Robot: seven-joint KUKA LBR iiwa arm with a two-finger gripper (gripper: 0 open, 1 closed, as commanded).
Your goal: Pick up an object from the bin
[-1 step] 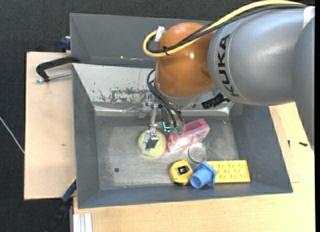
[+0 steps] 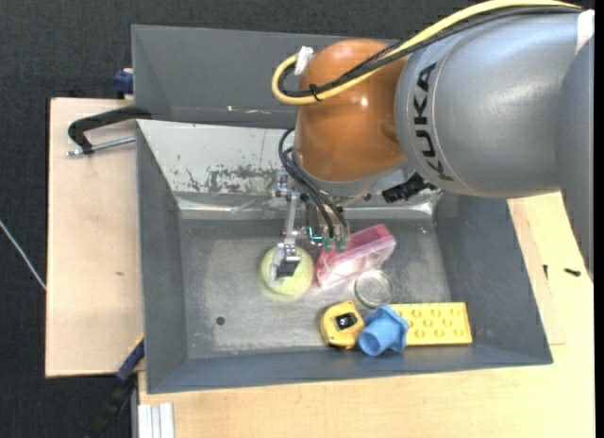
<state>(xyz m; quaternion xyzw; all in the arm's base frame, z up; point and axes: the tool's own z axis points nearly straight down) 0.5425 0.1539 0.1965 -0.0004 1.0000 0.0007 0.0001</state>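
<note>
**Bin contents, one moment, task: pick up one object.**

- **Ball** [image 2: 280, 283]: yellow-green and round, on the floor of the bin [image 2: 212, 280] near its middle. It was the thing directly beneath the end effector and the likely pick.
- **End effector** [image 2: 290, 259]: low, directly over the ball's top and apparently touching it. Whether it was open or closed could not be told, and no grip on the ball could be confirmed.
- **Pink packet** [image 2: 359, 249]: soft-looking, just right of the ball and close against it.
- **Round metal lid** [image 2: 372, 288]: right of the ball, at the packet's lower edge.
- **Yellow tape measure** [image 2: 341, 323]: below and right of the ball, apart from it.
- **Blue cap** [image 2: 382, 332]: beyond the tape measure from the ball, touching the tape measure.
- **Yellow studded brick plate** [image 2: 439, 323]: farthest right of the ball, flat on the floor.

**Risks, as judged.** A round ball could roll or squirt out from under an off-centre squeeze. It might run left of its present spot onto the open floor. The packet beside the ball could be pinched along with it, or dragged.

**Writing.** "KUKA" in dark letters on the grey arm [image 2: 500, 96], up and right of the ball. No label on the bin's things could be read.
</note>
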